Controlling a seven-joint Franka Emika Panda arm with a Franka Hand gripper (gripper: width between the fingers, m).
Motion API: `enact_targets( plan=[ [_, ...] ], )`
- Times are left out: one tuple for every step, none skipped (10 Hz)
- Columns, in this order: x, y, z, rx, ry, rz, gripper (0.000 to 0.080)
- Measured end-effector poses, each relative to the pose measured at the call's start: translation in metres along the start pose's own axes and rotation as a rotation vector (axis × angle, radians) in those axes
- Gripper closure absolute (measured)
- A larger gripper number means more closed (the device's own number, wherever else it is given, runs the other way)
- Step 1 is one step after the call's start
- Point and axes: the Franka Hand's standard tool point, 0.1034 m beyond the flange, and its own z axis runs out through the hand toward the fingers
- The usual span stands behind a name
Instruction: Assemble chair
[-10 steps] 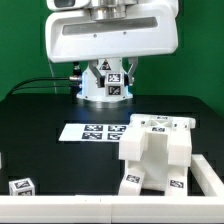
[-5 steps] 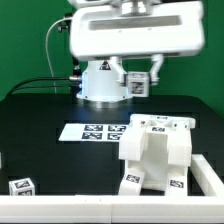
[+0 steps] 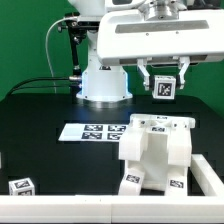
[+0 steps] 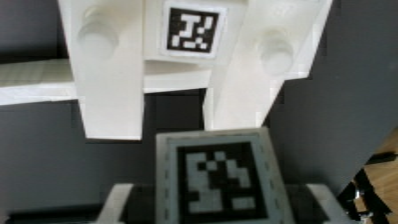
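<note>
Black surface (image 3: pixel 40 115): carries every item but the held piece. Partly built chair body (image 3: pixel 155 150): white, blocky, standing toward the exterior view's right, just beside the marker board (image 3: pixel 95 131). Tool (image 3: pixel 163 90): clamped on a tagged white piece (image 3: pixel 163 85), held in the air above the body; the wrist view shows the body's uprights beneath it. Loose tagged block (image 3: pixel 20 186): front, exterior view's left, well apart. Step, as judged: carrying a part to the body. The next move calls for aligning it with its seat, then lowering it.

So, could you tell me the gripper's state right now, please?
Gripper: closed, holding a small white tagged chair piece.
</note>
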Motion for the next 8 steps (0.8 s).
enact_targets(
  plan=[
    [-0.005,-0.009,0.006,0.005,0.001,-0.002,0.0518],
    [-0.008,-0.020,0.011,0.012,-0.004,-0.005,0.0518],
    [-0.007,-0.024,0.014,0.014,-0.002,-0.006,0.0518],
    [-0.010,-0.023,0.017,0.011,-0.002,-0.009,0.0518],
    [-0.012,-0.023,0.020,0.008,0.004,-0.012,0.0518],
    [-0.015,-0.023,0.023,0.005,0.004,-0.017,0.0518],
    [-0.018,-0.021,0.026,0.000,0.006,-0.020,0.0518],
    [-0.018,-0.021,0.028,-0.001,0.009,-0.021,0.0518]
  ],
)
